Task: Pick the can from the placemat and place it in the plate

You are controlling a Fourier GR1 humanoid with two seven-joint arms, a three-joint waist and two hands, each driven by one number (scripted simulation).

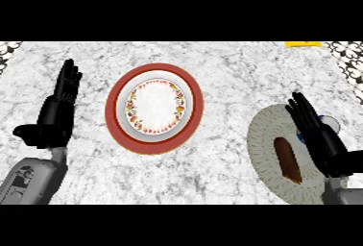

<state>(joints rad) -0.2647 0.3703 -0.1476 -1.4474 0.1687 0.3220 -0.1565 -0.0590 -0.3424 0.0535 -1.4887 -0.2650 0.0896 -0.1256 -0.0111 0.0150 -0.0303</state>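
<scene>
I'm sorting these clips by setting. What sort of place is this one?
Most likely a kitchen counter: a grey-veined marble top bears a red-rimmed plate with a floral border and a round pale placemat, on which a blue can lies beside the open right hand.

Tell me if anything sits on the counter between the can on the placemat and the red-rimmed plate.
Nothing visible does. The can lies on the placemat at the right, beside the open right hand. Only bare marble counter separates it from the plate. The left hand rests open at the far left.
</scene>
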